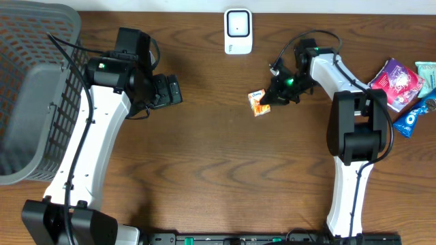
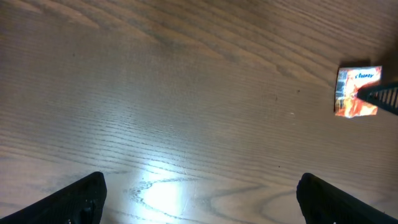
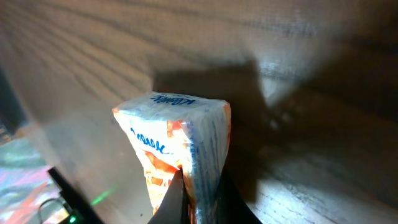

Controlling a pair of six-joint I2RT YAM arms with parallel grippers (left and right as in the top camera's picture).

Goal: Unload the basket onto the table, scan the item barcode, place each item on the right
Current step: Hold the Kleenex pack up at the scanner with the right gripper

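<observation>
Right jaws clamp a crinkled orange-and-white packet (image 1: 258, 104) with blue lettering; left jaws stand apart.

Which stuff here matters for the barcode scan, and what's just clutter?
In the job: orange packet, right gripper shut on it, white scanner.
Lying about: grey basket, pink packet, blue Oreo pack, teal packet, left gripper, open.

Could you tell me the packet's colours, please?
The packet is orange and white, blue lettering; right wrist view.
</observation>
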